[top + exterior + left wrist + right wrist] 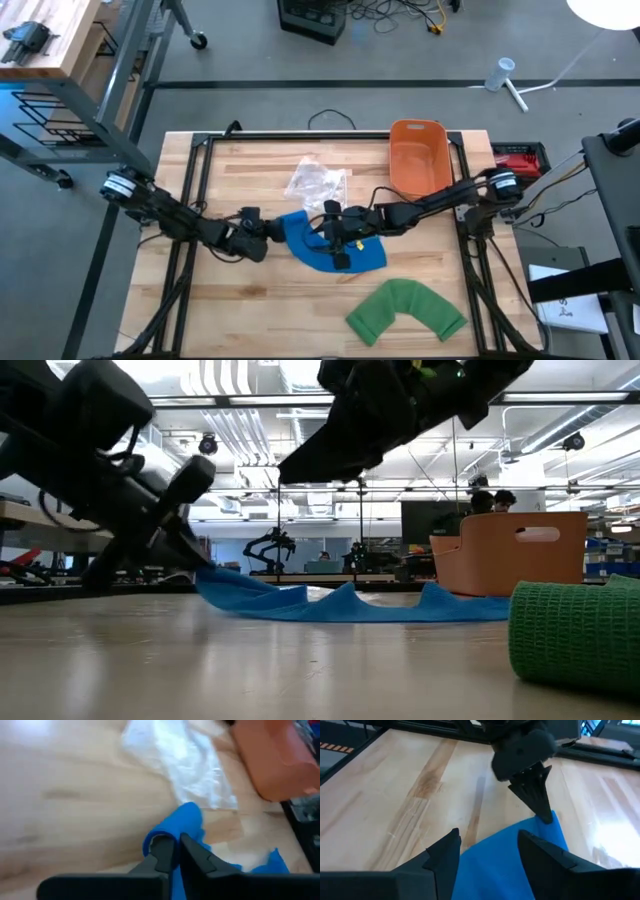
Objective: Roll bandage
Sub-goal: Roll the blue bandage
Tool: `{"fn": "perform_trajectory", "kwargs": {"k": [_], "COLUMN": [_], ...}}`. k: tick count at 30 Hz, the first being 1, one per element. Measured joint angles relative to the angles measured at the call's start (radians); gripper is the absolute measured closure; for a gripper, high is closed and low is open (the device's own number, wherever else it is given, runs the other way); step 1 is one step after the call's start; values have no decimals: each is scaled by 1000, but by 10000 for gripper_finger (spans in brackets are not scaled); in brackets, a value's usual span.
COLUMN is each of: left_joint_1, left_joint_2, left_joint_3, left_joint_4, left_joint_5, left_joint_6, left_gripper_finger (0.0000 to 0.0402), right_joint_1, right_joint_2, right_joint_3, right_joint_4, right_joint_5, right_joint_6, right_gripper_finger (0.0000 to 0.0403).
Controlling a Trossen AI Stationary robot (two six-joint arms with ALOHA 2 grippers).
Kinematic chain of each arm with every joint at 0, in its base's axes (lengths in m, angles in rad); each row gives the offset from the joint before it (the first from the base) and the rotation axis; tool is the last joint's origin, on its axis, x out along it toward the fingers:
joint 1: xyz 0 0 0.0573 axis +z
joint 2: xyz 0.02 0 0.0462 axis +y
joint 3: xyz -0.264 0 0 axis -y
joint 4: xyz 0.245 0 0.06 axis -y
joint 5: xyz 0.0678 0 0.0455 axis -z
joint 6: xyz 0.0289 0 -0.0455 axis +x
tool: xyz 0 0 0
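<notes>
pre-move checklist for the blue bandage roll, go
1. Left hand shut on the end of the blue bandage: ok.
2. Right hand open over the blue bandage, holding nothing: ok.
3. Bandage lying mostly flat on the table, some ripples in the low view: ok.
4. Clear plastic wrap close to the bandage; touching or not: cannot tell.
5. Orange bin and green bandage apart from the blue one: ok.
6. Roll already started at the pinched end: cannot tell.

Matt blue cloth bandage point(330, 250) on smooth wooden table point(260, 310).
</notes>
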Motion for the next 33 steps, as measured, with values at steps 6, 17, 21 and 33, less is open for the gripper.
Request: {"fn": "perform_trajectory", "kwargs": {"k": [6, 17, 21, 33], "left_joint_1": [-4, -16, -15, -16], "left_joint_2": [-193, -543, -604, -652], "left_joint_3": [0, 0, 0, 6], "left_joint_4": [96, 318, 438, 628], "left_joint_5": [-5, 2, 45, 249], "left_joint_6": [533, 1387, 1586, 1725], "left_gripper_finger": [398, 400, 401, 401], "right_joint_1": [0, 7, 7, -5], "right_joint_2": [-78, -181, -221, -273], "right_joint_3": [1, -4, 5, 81], "right_joint_4": [-123, -137, -139, -133], "right_joint_5": [2, 2, 1, 2], "right_joint_6": [-31, -13, -5, -240], "right_gripper_finger": [213, 213, 212, 217]}}
